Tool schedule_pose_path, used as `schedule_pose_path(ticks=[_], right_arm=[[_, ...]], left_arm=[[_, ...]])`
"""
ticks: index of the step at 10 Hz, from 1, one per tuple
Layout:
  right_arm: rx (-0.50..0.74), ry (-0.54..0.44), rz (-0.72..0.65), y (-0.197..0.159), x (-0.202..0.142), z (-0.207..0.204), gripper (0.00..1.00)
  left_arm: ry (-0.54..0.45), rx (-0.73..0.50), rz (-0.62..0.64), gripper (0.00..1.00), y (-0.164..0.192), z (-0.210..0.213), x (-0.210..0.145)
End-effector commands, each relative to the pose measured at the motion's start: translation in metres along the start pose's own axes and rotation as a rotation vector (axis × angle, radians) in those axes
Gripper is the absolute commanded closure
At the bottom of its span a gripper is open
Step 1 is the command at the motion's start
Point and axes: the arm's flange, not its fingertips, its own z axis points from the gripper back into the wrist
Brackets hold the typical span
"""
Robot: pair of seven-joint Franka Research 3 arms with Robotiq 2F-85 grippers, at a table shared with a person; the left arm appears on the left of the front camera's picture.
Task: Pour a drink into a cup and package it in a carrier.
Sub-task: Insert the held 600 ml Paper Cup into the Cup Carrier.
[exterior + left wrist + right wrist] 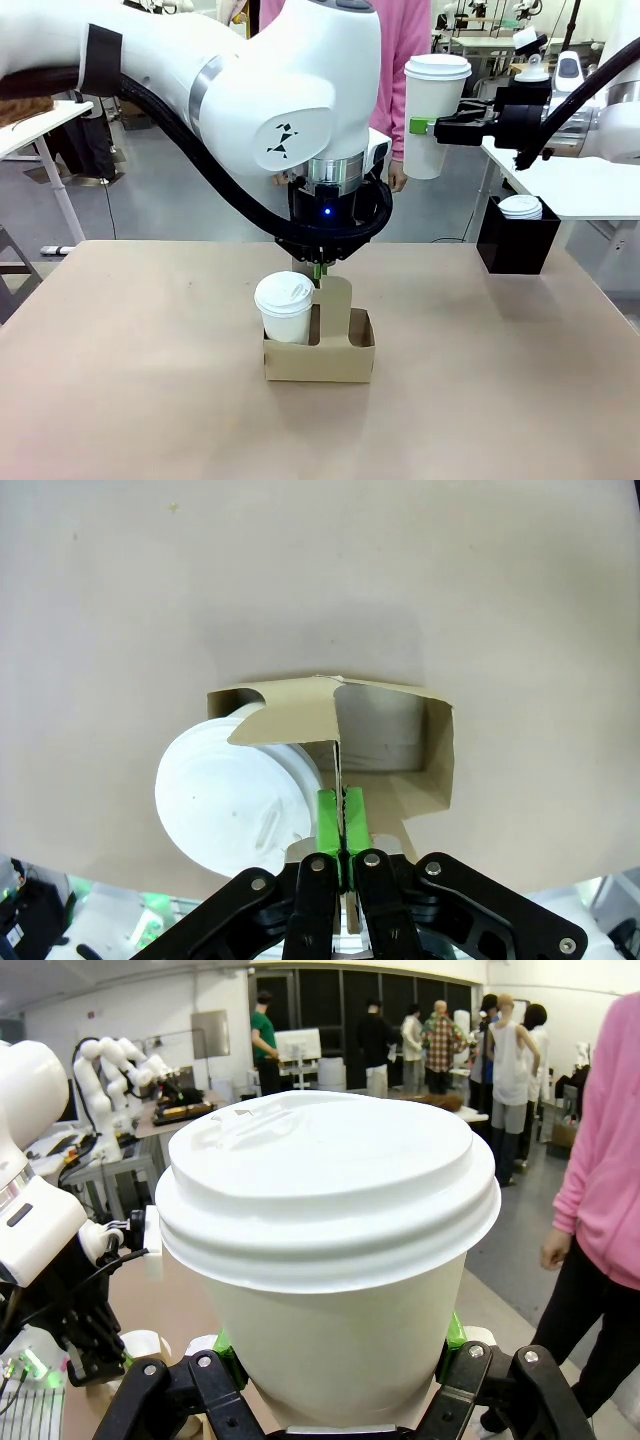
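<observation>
Left tool (342, 805) pinches carrier handle (337, 300), short cup (285, 308) beside.

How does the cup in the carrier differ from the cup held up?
The lower cup sits in the carrier on the table; the raised cup is clamped in the right gripper, in the air. Cardboard hides the lower cup's base; the raised cup shows nearly whole. Both are upright, white, lidded.

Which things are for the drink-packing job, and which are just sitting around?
For the job:
carrier, its handle pinched by the left pincer
lidded cup, sitting in the carrier
second cup, held up in the air by the right pincer

Just lying about:
black box with spare lids, off to the right
</observation>
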Motion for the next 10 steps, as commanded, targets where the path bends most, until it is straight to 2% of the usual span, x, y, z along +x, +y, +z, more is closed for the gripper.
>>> schedule_pose_path(ticks=[1,2,3,4,5,6,8,10], right_arm=[[0.003,-0.003,0.007,0.001,0.002,-0.001,0.2],[0.003,-0.003,0.007,0.001,0.002,-0.001,0.2],[0.003,-0.003,0.007,0.001,0.002,-0.001,0.2],[0.0,0.0,0.0,0.0,0.0,0.0,0.2],[0.066,0.025,-0.001,-0.01,-0.002,-0.009,0.2],[0.152,0.032,-0.019,-0.022,-0.007,-0.02,0.2],[0.302,0.064,-0.019,-0.033,-0.026,-0.046,0.2],[0.468,0.05,0.014,-0.028,-0.052,-0.056,0.2]], left_arm=[[-0.002,0.003,-0.001,0.98,0.003,0.0,0.0],[0.0,0.0,0.0,0.4,0.0,0.0,0.0],[0.012,-0.027,-0.004,0.4,0.009,0.002,-0.001],[0.019,-0.063,-0.013,0.0,0.015,0.01,0.0],[0.016,-0.08,-0.031,0.36,0.019,0.018,0.002],[0.02,-0.09,-0.056,0.0,0.026,0.027,0.004],[0.054,-0.14,-0.138,0.0,0.048,0.048,0.011],[0.08,-0.236,-0.252,0.0,0.09,0.07,0.019]])
